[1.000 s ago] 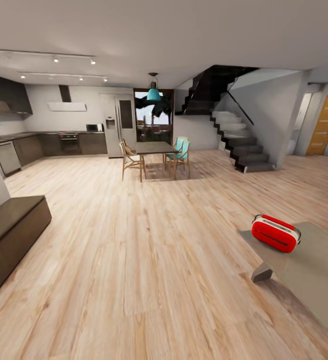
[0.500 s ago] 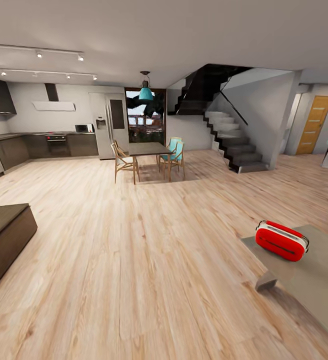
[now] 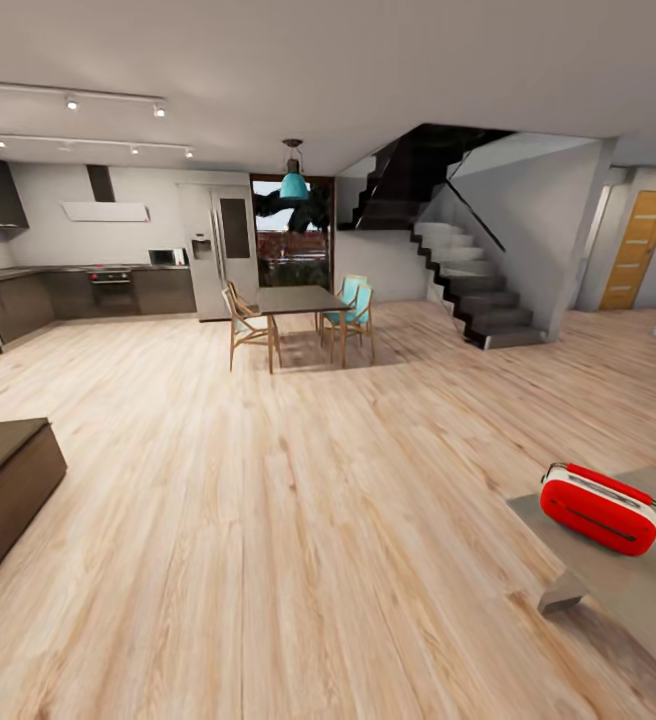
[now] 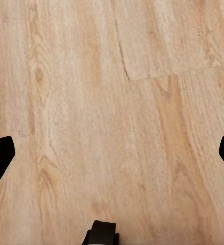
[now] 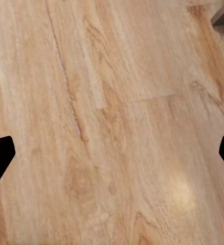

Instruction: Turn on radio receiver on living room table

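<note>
1. One radio receiver (image 3: 602, 508) lies on its side near the corner of the grey table (image 3: 638, 590), low at the head view's right.
2. A dining table (image 3: 301, 300) with seemingly three chairs (image 3: 353, 315) stands far across the open floor (image 3: 268, 520).
3. Left end effector (image 4: 112, 153) and right end effector (image 5: 112, 153) hang released, fingertips wide over floor.

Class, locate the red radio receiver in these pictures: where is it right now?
In the head view, the radio receiver sits low at the right, on the near corner of the grey table, across the wood floor from the dining set.
</note>
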Controlling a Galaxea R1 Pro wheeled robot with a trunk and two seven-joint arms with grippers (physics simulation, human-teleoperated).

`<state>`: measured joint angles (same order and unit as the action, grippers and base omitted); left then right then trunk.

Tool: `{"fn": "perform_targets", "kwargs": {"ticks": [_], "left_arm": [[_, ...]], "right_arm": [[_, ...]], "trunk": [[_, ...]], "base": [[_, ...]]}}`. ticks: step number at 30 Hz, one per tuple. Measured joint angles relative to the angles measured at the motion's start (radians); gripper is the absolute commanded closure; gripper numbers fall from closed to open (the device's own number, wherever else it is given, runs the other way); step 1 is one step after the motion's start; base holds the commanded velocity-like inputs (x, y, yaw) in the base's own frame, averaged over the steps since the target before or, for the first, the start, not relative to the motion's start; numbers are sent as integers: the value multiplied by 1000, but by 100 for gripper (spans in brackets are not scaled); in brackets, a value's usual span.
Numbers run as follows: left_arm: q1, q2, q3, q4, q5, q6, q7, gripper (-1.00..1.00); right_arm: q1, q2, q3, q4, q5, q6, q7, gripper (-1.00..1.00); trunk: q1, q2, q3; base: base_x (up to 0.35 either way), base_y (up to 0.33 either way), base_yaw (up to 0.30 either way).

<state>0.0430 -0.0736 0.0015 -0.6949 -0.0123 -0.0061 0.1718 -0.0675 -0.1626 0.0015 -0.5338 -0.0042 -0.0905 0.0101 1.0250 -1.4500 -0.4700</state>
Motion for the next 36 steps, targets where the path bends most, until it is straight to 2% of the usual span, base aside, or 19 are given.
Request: {"fn": "perform_targets", "kwargs": {"ticks": [6,36], "left_arm": [[0,0,0,0,0,0,0,-100],[0,0,0,0,0,0,0,-100]], "right_arm": [[0,0,-1,0,0,0,-1,-100],[0,0,-1,0,0,0,0,-100]], "trunk": [[0,0,0],[0,0,0]], "base": [[329,70,-104],[322,161,-275]]}}
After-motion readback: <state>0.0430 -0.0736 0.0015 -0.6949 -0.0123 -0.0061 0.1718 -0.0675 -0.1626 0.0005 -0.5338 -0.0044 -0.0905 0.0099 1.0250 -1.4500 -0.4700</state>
